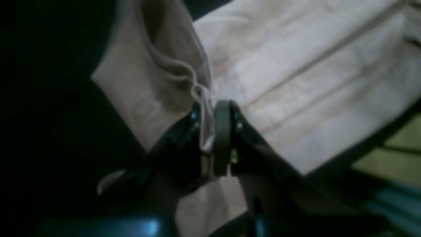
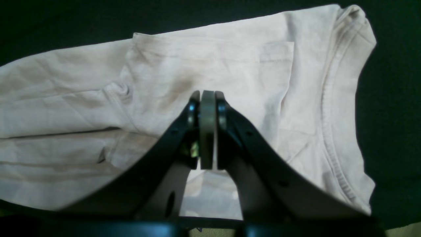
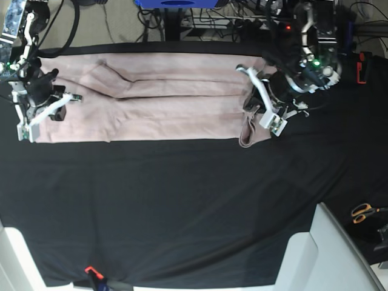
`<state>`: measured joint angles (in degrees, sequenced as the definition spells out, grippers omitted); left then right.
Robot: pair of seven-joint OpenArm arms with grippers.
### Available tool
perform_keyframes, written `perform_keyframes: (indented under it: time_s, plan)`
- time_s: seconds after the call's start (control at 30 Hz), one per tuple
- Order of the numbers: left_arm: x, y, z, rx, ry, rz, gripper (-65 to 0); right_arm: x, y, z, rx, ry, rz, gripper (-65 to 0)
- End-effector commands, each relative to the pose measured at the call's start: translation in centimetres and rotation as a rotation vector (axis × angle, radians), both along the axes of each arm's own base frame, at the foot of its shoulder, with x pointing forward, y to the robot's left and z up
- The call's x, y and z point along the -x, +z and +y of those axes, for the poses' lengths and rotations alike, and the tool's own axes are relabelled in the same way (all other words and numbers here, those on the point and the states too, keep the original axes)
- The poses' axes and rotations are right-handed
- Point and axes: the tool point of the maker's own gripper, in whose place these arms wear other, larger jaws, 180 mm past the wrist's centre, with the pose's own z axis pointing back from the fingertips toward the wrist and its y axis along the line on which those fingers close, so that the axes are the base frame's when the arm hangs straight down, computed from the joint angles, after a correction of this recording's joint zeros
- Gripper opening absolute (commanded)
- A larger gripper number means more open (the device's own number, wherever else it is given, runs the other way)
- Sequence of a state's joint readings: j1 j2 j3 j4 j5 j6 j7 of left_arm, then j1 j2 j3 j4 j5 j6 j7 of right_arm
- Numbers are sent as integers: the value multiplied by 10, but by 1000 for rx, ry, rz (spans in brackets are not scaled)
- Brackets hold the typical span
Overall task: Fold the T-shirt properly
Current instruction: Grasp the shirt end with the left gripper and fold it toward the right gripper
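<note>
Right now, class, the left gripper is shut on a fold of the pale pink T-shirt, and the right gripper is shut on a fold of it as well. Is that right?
Not quite. The left gripper does pinch a fold of the T-shirt, as the left wrist view shows. But in the right wrist view the right gripper is shut on nothing: its pads meet with no cloth between them, above the shirt.

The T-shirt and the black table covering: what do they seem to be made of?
The T-shirt: apparently soft matte cotton knit, pale pink; it creases softly, has a ribbed collar, and bunches between the left gripper's closed jaws. The black table covering: probably woven cloth, matte, with faint ripples; the exact fibre cannot be told.
</note>
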<state>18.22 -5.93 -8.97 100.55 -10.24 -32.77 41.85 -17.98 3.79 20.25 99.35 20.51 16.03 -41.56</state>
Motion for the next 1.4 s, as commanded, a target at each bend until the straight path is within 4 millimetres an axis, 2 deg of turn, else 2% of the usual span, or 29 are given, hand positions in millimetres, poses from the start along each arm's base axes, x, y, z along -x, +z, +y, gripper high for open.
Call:
perform_keyframes:
  time_s: [0.0, 0.27, 0.37, 0.53, 0.7, 0.83, 0.97, 1.37]
  plan:
    - [-5, 9, -13, 37, -18, -35, -650, -7, 10, -4, 12, 5, -41, -648]
    - [3, 12, -87, 139, -134, -26, -650, -7, 10, -3, 11, 4, -41, -648]
    - [-4, 15, -102, 166, -100, -25, -650, -7, 10, -3, 11, 4, -41, -648]
    - [-6, -2, -132, 197, -130, 31, -650, -7, 9, -3, 9, 4, -40, -648]
    - [-10, -15, -147, 227, -121, 79, -650, -6, 9, -4, 10, 1, -38, -648]
    - [-11, -18, -156, 240, -125, 95, -650, -6, 9, -5, 11, -2, -39, -648]
    - [-5, -20, -174, 241, -185, 107, -650, -6, 9, -5, 11, -2, -39, -648]
    - [-7, -22, -181, 260, -174, 119, -650, -6, 9, -3, 10, 3, -38, -648]
